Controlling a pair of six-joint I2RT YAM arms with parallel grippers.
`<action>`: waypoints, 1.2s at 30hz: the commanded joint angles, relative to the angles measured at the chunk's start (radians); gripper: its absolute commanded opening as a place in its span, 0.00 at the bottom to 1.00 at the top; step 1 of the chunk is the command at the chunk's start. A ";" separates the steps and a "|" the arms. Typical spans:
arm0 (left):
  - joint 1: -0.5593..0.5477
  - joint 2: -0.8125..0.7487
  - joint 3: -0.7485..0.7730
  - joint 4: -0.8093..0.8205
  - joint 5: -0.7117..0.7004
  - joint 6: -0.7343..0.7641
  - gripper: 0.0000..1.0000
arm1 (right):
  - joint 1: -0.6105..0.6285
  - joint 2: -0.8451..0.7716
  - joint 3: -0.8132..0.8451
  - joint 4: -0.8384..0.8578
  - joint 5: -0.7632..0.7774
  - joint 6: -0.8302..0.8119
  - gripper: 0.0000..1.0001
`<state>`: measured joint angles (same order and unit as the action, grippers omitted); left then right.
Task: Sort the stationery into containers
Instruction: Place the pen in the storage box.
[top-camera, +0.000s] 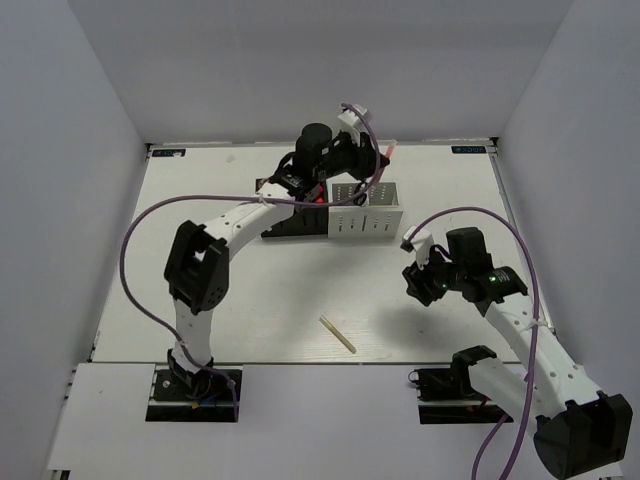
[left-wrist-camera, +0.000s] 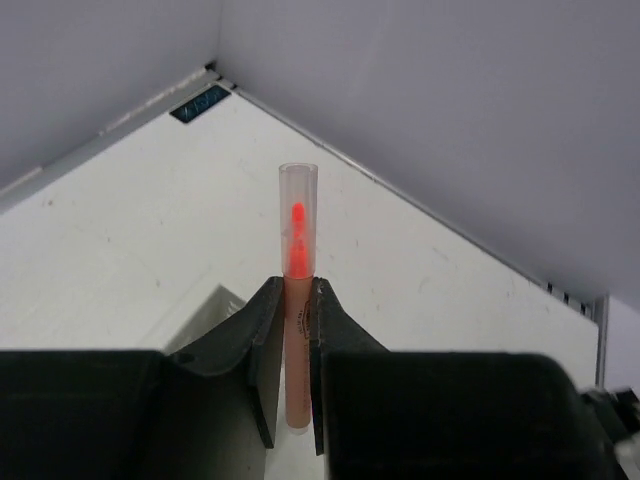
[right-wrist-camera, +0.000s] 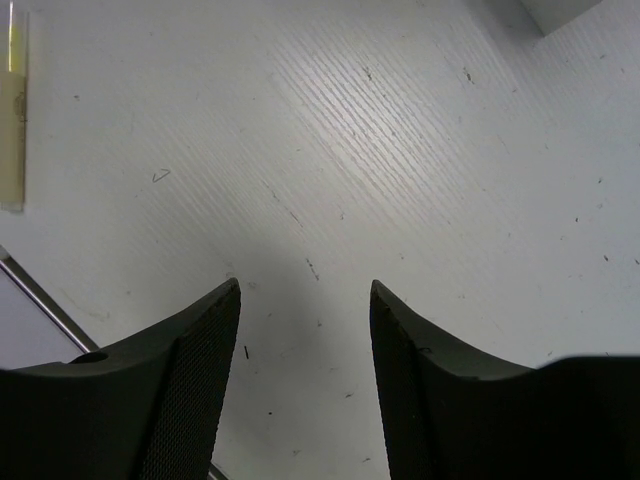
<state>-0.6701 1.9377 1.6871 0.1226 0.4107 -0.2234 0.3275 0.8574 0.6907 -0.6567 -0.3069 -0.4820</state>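
Left pincer (left-wrist-camera: 296, 305) pinches a thin pink stick (left-wrist-camera: 298, 225), whose clear-capped end pokes out past the fingertips. It hangs over the row of black and white holders (top-camera: 364, 222) at 12 o'clock on the tabletop (top-camera: 250, 300). Right pincer (right-wrist-camera: 305, 300) is spread apart above the tabletop at 3 o'clock. A pale yellow stick (top-camera: 338, 334) lies flat at 6 o'clock, well apart from the holders.
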 joint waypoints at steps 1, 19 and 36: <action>0.014 0.107 0.062 0.196 0.022 -0.123 0.00 | 0.004 0.005 0.018 -0.007 -0.032 -0.009 0.58; 0.020 0.291 0.145 0.227 0.033 -0.134 0.00 | 0.002 -0.001 0.020 -0.024 -0.049 -0.026 0.74; 0.023 0.279 0.146 0.120 0.048 -0.067 0.18 | 0.002 -0.006 0.024 -0.026 -0.057 -0.024 0.82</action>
<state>-0.6514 2.2631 1.8111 0.2695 0.4385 -0.3145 0.3275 0.8600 0.6907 -0.6811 -0.3435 -0.5049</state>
